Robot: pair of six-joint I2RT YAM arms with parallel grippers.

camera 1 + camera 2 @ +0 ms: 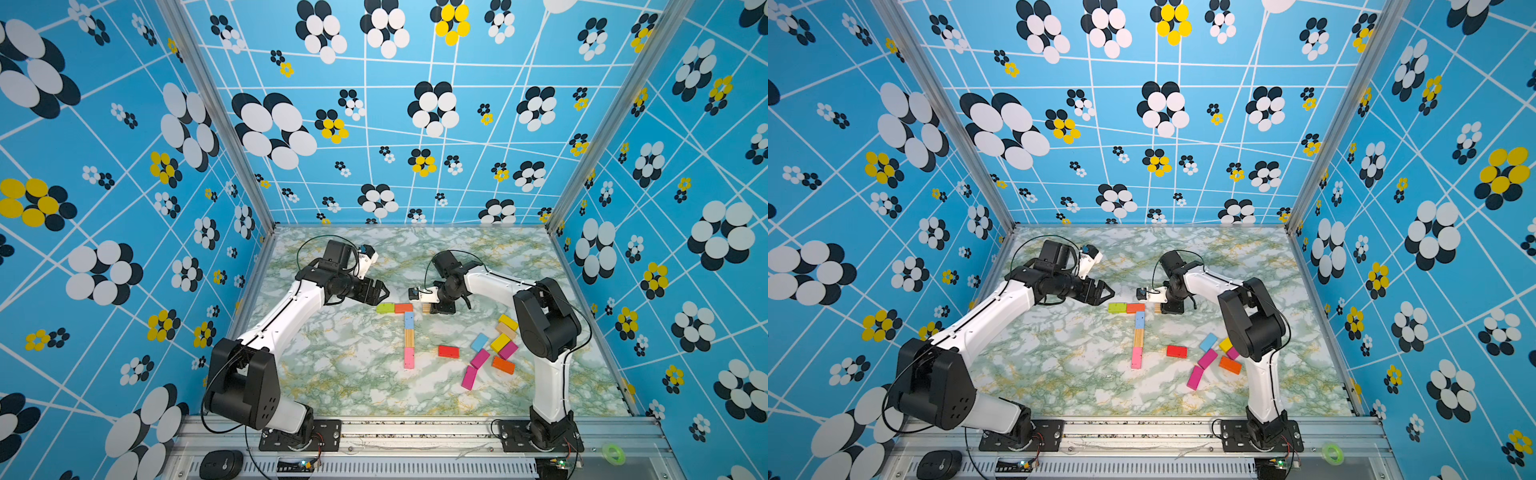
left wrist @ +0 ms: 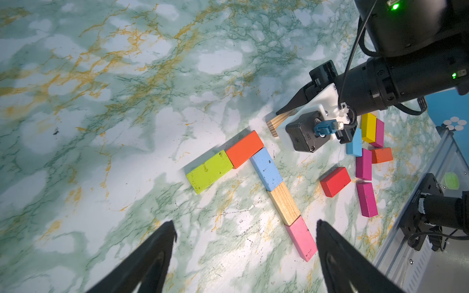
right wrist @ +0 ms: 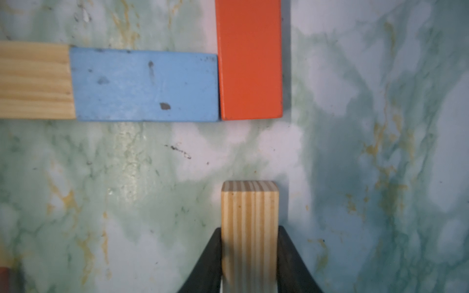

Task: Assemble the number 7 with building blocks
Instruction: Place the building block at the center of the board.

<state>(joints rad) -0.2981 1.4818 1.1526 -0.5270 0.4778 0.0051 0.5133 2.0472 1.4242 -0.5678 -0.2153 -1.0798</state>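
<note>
**A:** Left side first. Where's ur tool?

**B:** My left tool [image 1: 383, 294] hangs left of centre in both top views. Jaws are wide apart w/ nothing btwn them, just above the green block [image 1: 385, 308] in frame.

**A:** And the number 7?

**B:** The number 7 [image 1: 1139, 332] lies mid-frame on the tabletop [image 1: 332, 374]. Its bar is the green block + orange block [image 1: 403, 308], end to end. Under the orange one's right end the stem runs down the frame: light blue block [image 1: 409, 321], striped stem block [image 1: 409, 338], pink block [image 1: 409, 358], all touching.

**A:** Right tool?

**B:** Just right of the bar. My right tool [image 3: 250, 228] is opening around a spare wood block [image 3: 250, 203], w/ a finger by each long side. The block's free end faces the orange block, w/ bare tabletop btwn.

**A:** Anything further right?

**B:** A red block [image 1: 448, 351] lies alone, lower right of the stem. Beyond it is a loose pile [image 1: 498, 343] by my right arm.
</note>
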